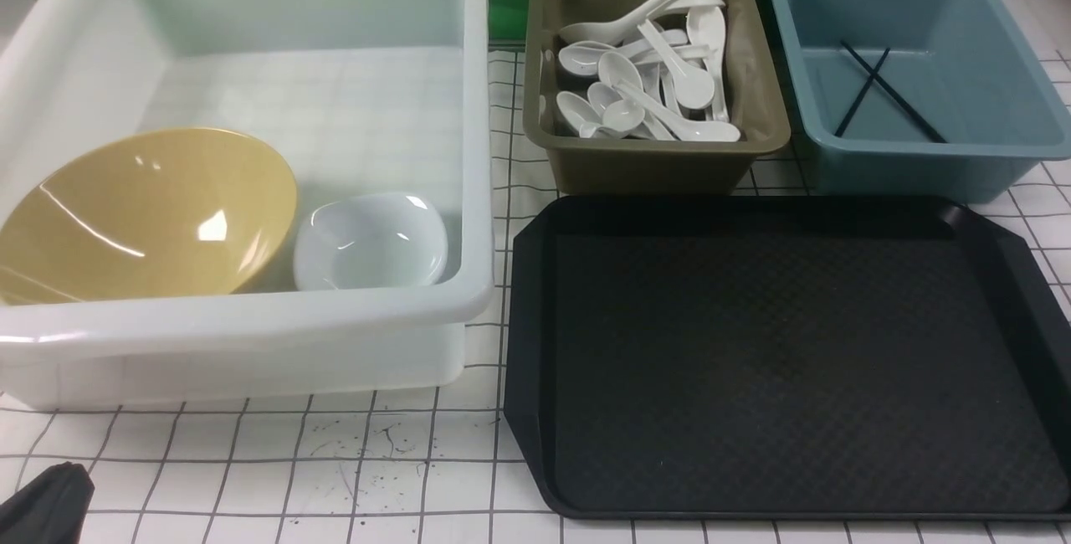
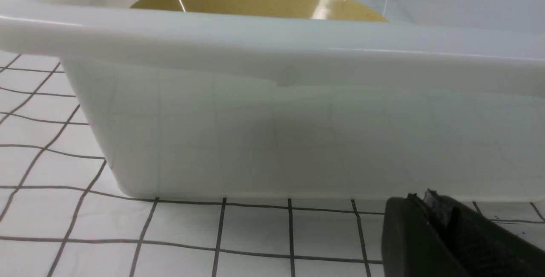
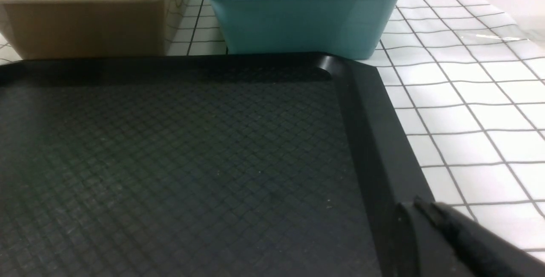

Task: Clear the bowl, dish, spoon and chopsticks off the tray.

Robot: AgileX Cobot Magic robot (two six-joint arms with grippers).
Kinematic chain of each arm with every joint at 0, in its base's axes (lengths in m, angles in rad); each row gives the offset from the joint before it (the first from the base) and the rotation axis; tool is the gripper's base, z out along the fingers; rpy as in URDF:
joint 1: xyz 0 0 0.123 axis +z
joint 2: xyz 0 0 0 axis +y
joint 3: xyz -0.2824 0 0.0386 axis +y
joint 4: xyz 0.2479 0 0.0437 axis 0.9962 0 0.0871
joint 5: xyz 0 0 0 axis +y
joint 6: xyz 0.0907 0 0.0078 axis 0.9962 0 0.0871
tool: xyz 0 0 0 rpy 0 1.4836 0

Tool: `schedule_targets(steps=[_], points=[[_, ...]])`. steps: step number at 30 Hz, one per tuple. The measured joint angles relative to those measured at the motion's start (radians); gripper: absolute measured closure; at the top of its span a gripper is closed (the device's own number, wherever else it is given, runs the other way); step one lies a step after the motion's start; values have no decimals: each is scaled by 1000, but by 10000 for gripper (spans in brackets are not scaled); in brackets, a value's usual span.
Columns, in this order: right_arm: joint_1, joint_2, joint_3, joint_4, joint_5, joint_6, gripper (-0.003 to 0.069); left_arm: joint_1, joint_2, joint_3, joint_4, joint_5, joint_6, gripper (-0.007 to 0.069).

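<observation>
With fingers pressed together, left end effector and right end effector, both empty-handed.

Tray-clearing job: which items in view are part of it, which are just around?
Job:
- bowl, in the white tub
- dish, beside it
- chopsticks, in the blue bin
- tray, bare

Just around:
- white tub
- brown bin, spoons piled inside
- blue bin
</observation>
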Motion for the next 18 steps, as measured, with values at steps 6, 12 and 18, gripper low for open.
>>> schedule_targets(steps=[6,12,18], points=[[0,0,0,0,0,0,604,0,0,0,-2,0,0,631],[0,0,0,0,0,0,600,0,0,0,-3,0,0,631],[0,0,0,0,0,0,593,0,0,0,-3,0,0,631]])
